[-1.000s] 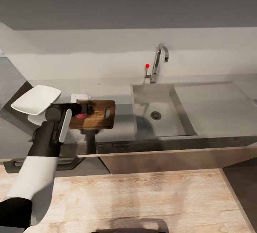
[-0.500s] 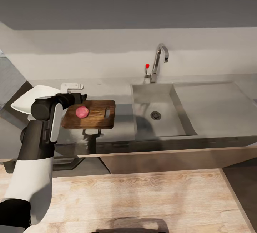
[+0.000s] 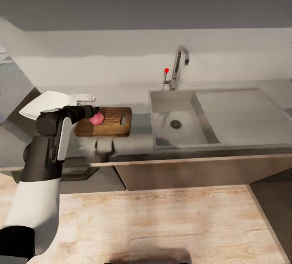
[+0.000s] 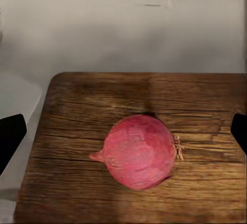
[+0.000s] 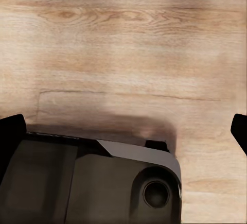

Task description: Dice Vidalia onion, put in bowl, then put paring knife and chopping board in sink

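**Onion sits whole on the board, our left arm poised above it**

Onion first: the round, pink-red, papery Vidalia onion (image 4: 138, 152) lies uncut near the middle of the brown wood-grain chopping board (image 4: 77, 131), which rests flat on the glossy dark-grey countertop (image 3: 138, 128) just beside the grey steel sink (image 3: 180, 120). That placement suits dicing, we judge. Our left gripper (image 3: 94, 113) hangs over the onion with its jaws spread wide; in the left wrist view the dark fingertips (image 4: 10, 139) stand well clear on either side, touching nothing. The shallow white bowl (image 3: 46, 104) waits at the board's far end from the sink, partly behind our arm. Our right gripper (image 5: 123, 126) points at the pale wooden floor (image 5: 123, 38), jaws apart and empty. We cannot make out the paring knife, so finding it looks like our next step.
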Tool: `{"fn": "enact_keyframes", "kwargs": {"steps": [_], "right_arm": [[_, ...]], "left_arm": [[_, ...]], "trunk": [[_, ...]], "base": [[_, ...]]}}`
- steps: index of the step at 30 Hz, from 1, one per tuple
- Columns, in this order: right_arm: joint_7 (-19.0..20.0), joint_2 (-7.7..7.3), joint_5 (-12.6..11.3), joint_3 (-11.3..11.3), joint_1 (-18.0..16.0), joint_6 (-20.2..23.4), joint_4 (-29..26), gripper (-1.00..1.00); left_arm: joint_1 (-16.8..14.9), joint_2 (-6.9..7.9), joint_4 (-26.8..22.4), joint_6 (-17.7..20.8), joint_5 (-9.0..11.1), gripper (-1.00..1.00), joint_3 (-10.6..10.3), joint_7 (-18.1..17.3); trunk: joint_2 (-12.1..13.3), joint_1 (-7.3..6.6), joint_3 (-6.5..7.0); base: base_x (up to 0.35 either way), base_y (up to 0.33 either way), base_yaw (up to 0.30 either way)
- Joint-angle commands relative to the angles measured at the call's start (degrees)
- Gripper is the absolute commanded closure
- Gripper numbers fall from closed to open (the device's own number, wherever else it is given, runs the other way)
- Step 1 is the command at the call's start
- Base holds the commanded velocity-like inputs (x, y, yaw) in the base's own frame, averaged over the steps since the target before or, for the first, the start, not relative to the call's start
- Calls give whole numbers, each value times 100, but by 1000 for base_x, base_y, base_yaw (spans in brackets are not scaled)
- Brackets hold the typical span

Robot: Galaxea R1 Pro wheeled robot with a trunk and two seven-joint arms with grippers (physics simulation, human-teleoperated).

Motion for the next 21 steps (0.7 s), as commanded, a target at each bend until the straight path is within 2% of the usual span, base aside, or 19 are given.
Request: {"fn": "enact_keyframes", "kwargs": {"steps": [1,13,21], "right_arm": [[-26,1,-3,33,-4,-16,6,-100],[-26,1,-3,33,-4,-16,6,-100],[-26,1,-5,33,-4,-14,6,-100]], "left_arm": [[-4,2,-4,26,19,-100,0,15],[-6,3,31,26,27,-100,-1,15],[-4,-2,297,26,27,-100,-1,15]], "trunk": [[-9,-1,-7],[-9,-1,-7],[-9,-1,-7]], "base": [[-319,0,0],[-321,0,0],[-322,0,0]]}}
